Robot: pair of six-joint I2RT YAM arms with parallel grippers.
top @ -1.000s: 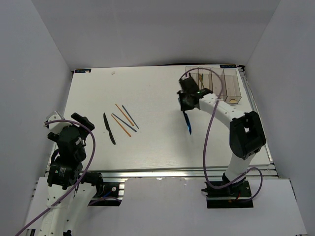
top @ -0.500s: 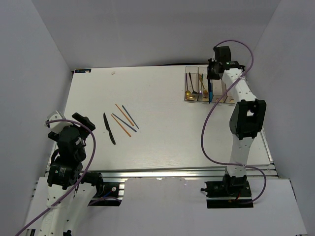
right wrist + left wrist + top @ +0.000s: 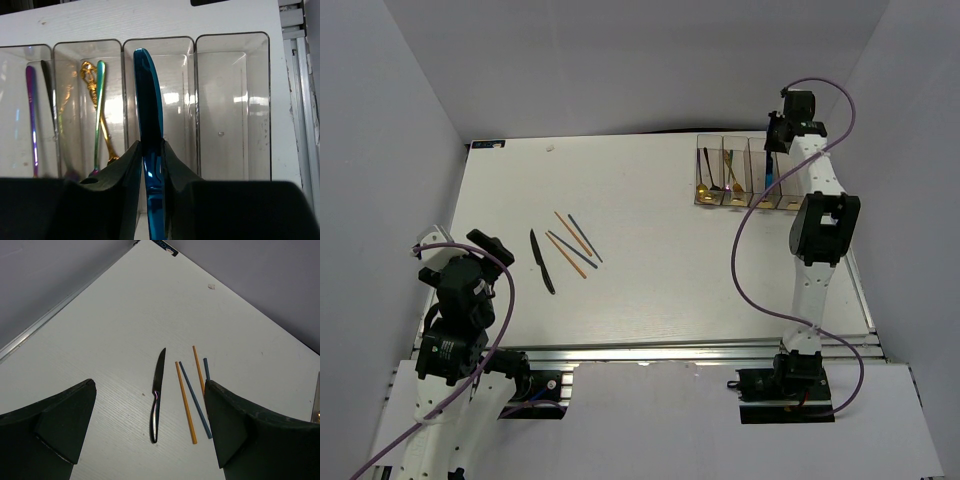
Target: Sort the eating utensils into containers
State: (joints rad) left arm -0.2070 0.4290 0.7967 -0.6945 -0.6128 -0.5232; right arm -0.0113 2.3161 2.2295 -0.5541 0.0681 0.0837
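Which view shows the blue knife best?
Right wrist: the blue knife runs up the centre of the frame, clamped in the right tool, with its blade over the bins. The top view shows only a tiny blue sliver by the bins. The left wrist view doesn't show it.

Setting: robotics lab test cell.
White table [image 3: 650, 285] boxed in by plain grey walls [image 3: 405, 110]; aluminium rail [image 3: 650, 352] across lower frame, arm bases [image 3: 788, 383] bolted there.
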